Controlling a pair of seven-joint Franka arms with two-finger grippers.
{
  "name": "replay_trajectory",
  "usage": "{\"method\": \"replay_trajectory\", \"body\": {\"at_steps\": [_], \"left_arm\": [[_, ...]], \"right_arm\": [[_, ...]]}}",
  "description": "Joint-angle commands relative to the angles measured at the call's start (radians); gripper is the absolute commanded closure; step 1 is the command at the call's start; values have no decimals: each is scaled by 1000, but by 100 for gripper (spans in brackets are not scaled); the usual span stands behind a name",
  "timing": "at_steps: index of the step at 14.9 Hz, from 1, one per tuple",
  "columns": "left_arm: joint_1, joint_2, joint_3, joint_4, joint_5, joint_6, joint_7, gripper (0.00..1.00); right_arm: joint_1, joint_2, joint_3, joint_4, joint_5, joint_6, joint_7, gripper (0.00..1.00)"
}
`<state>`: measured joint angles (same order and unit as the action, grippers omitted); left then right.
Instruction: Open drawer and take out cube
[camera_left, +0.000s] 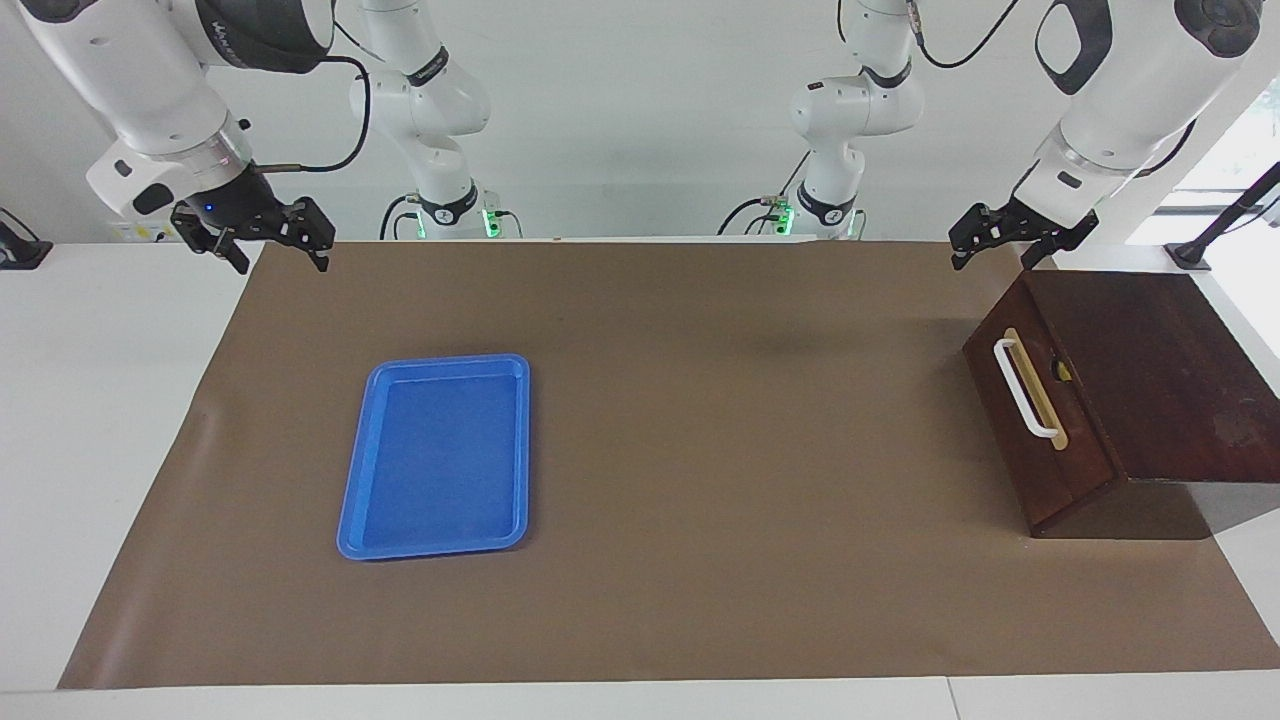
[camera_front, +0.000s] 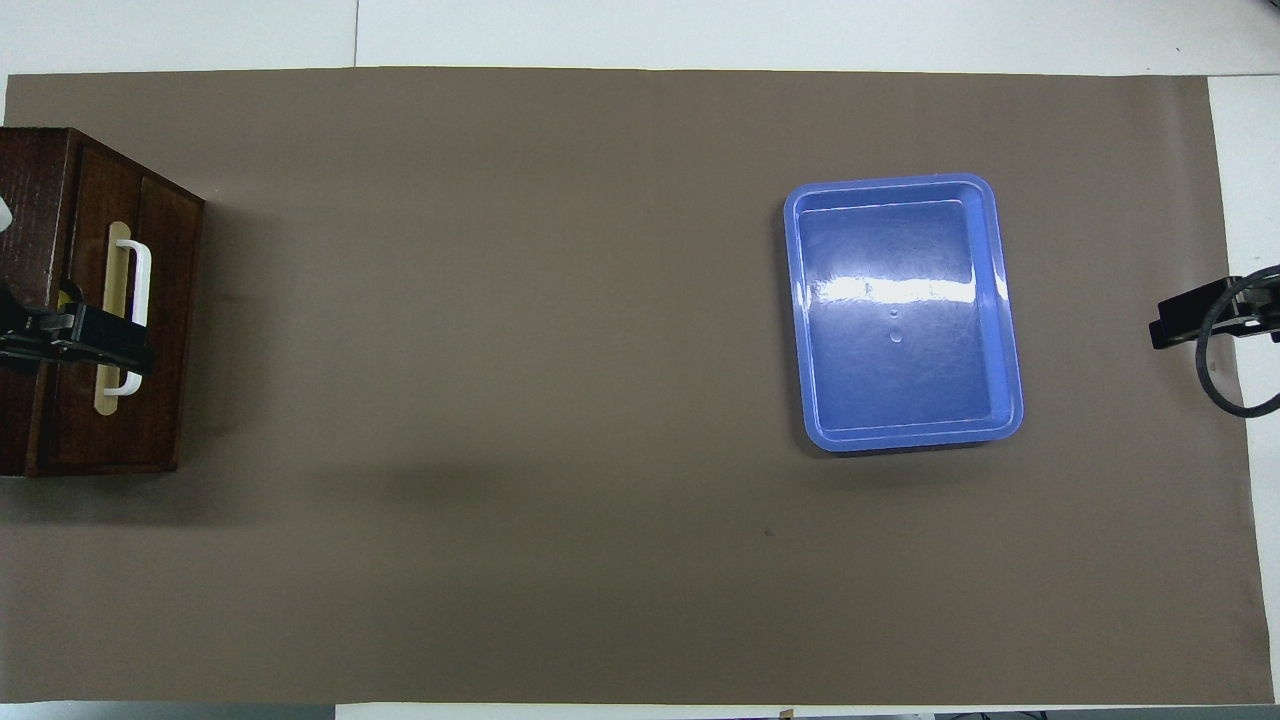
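The dark wooden box (camera_left: 1160, 380) stands at the left arm's end of the table. Its drawer (camera_left: 1045, 450) is shut, flush with the box, and its white bar handle (camera_left: 1022, 390) faces the tray. A sliver of the yellow cube (camera_left: 1062, 372) shows in the narrow gap at the drawer's top; the rest of it is hidden. My left gripper (camera_left: 998, 250) is open and raised in the air above the box's drawer front, touching nothing. In the overhead view the left gripper (camera_front: 105, 345) covers part of the handle (camera_front: 140, 275). My right gripper (camera_left: 265, 245) is open and empty, and that arm waits over the mat's edge at its own end.
A blue tray (camera_left: 445, 362) lies empty on the brown mat (camera_left: 720, 450) toward the right arm's end; it also shows in the overhead view (camera_front: 890, 184). White table surface borders the mat at both ends.
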<state>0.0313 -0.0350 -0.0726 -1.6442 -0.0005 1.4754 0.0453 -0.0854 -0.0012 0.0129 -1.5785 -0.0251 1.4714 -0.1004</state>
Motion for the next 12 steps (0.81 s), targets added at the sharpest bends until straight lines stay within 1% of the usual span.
{"method": "replay_trajectory", "body": {"at_steps": [1, 4, 6, 8, 10, 12], "left_arm": [[-16, 15, 16, 21, -7, 3, 10, 0], [-8, 12, 13, 14, -3, 20, 19, 0], [-5, 12, 11, 6, 25, 48, 24, 0], [-11, -2, 11, -67, 80, 156, 47, 0], [-14, -22, 10, -153, 170, 274, 51, 0], [1, -11, 11, -184, 226, 371, 99, 0]], "right_arm": [[-1, -3, -1, -3, 5, 7, 2, 0], [-1, -2, -1, -1, 5, 9, 2, 0], [-1, -2, -1, -3, 5, 9, 4, 0], [-1, -2, -1, -3, 5, 9, 2, 0], [-1, -2, -1, -1, 5, 9, 1, 0], [-1, -2, -1, -3, 5, 9, 2, 0]]}}
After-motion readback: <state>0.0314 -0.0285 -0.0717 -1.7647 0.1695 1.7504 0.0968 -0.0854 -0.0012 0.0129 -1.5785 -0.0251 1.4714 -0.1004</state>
